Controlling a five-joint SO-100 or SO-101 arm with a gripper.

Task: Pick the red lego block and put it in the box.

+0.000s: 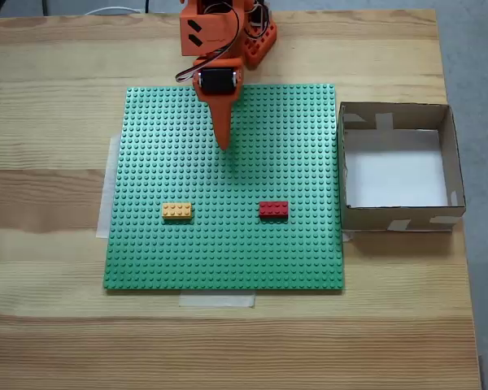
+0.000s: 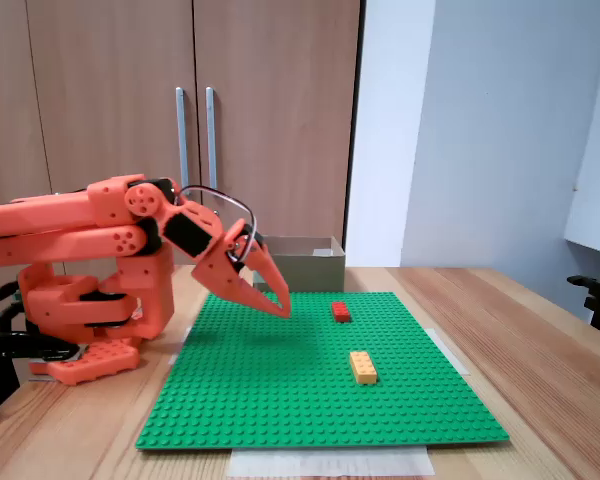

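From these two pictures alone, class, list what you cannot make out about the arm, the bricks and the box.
- The box: in the side fixed view the tool and the box's own near wall hide its floor.
- The tool: from above its fingers overlap, so open or shut is unclear.
- The arm's base: cut off by the top edge from above.
- The red lego block: studs too small to count in the side view.
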